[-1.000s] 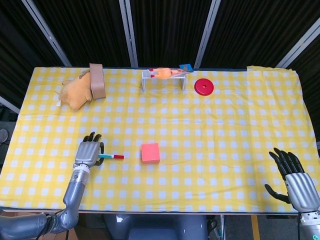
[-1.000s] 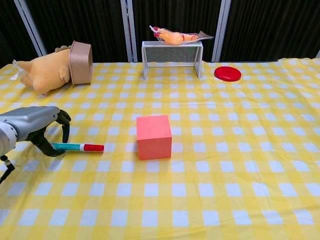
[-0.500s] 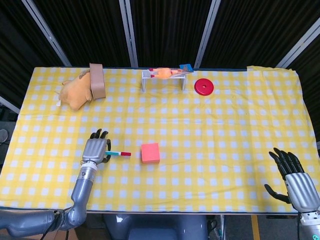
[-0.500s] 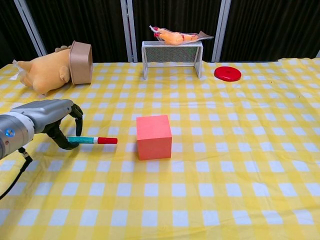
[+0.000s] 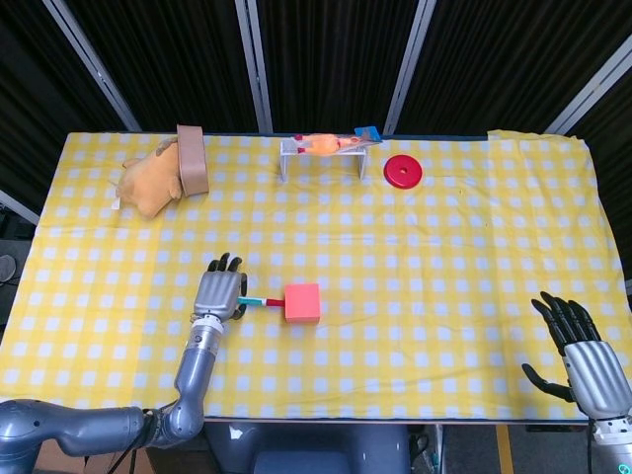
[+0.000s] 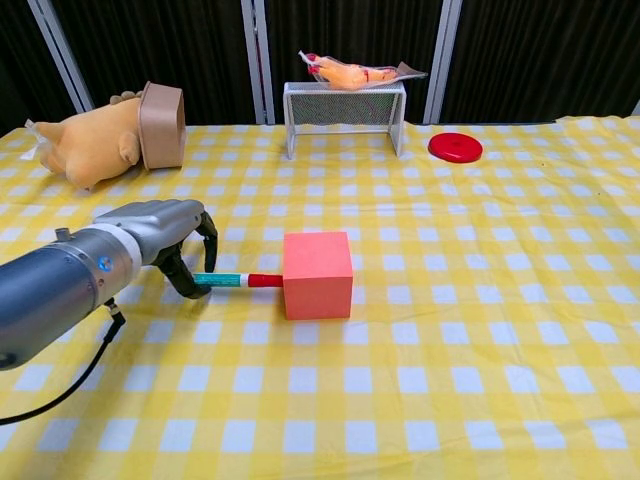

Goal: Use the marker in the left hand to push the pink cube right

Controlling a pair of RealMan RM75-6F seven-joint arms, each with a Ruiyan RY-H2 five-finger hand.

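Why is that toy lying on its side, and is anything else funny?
The plush toy lies tipped over at the far left, its head in a brown ring. A bagged orange thing sits on top of the little goal, an odd perch. Nothing looks spilled or broken.

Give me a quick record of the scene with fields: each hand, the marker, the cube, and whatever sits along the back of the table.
left hand: holds the marker
right hand: holds nothing, fingers apart, near right front corner
marker: lies level, red tip against the cube's left face
pink cube: on the checked cloth, mid-table
back row: plush toy, wire rack with a packaged toy on top, red disc
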